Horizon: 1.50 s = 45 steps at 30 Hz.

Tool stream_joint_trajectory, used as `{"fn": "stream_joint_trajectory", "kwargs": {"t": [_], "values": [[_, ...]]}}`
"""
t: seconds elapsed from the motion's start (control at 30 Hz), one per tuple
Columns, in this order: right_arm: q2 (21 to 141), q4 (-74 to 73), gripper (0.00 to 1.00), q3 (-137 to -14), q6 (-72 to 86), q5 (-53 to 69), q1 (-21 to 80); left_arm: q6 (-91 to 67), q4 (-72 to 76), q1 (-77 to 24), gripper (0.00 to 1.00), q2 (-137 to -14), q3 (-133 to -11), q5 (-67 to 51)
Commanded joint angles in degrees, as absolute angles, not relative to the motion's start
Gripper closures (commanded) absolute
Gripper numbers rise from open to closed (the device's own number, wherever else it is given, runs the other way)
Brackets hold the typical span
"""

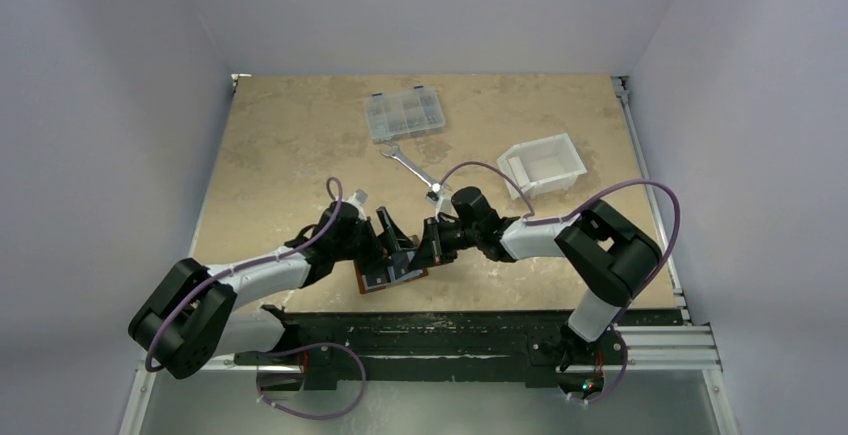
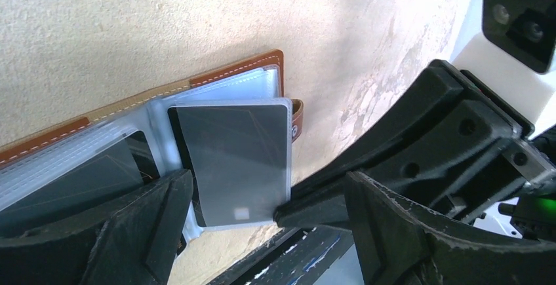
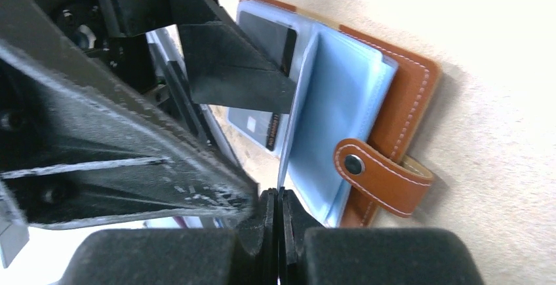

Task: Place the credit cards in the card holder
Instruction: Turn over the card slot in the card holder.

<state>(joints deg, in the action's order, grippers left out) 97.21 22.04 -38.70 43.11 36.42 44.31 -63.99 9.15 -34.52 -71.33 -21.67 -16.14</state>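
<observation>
The brown leather card holder (image 1: 366, 288) lies open near the table's front edge, with its clear sleeve pages fanned out (image 2: 229, 72) (image 3: 406, 95). My right gripper (image 3: 275, 214) (image 1: 428, 245) is shut on the lower corner of a clear sleeve page with a grey credit card (image 2: 236, 160) in it. The card is inside the raised sleeve page (image 3: 252, 124). My left gripper (image 2: 269, 232) (image 1: 385, 240) is open and straddles that card. One of its fingers (image 2: 131, 239) rests on the left page, where a dark card (image 2: 85, 180) sits in a sleeve.
A clear compartment box (image 1: 405, 115) stands at the back. A silver wrench (image 1: 410, 165) lies in front of it. A white plastic bin (image 1: 545, 165) sits at the right. The black rail (image 1: 450, 333) runs just in front of the holder. The strap with its snap (image 3: 354, 164) lies at the holder's side.
</observation>
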Motion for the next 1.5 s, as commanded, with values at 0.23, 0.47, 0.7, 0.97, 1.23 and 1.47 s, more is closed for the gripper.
{"fn": "stream_joint_trajectory", "kwargs": {"t": [0.23, 0.47, 0.7, 0.97, 1.23, 1.47], "values": [[93.7, 19.5, 1.0, -37.3, 38.6, 31.3, 41.3, -63.0, 7.9, -33.3, 0.03, -66.2, -24.5, -18.6], [91.9, 16.0, 1.0, -37.8, 35.5, 32.4, 38.0, -60.4, 1.8, -31.1, 0.02, -61.7, -26.7, -18.5], [88.8, 3.2, 0.98, -43.2, 28.3, 27.3, 37.5, -53.3, -12.9, -29.2, 0.02, -56.4, -33.7, -12.4], [92.2, 4.7, 0.74, -48.4, 30.9, 31.5, 41.2, -49.9, -19.1, -28.6, 0.02, -53.4, -38.7, -8.9], [98.6, 15.2, 0.64, -52.9, 38.0, 38.7, 47.8, -46.9, -25.6, -28.4, 0.01, -50.2, -43.2, -5.1], [87.4, 6.1, 0.51, -48.7, 31.4, 37.9, 35.3, -44.4, -23.9, -28.3, 0.0, -53.7, -44.9, -9.2]]}}
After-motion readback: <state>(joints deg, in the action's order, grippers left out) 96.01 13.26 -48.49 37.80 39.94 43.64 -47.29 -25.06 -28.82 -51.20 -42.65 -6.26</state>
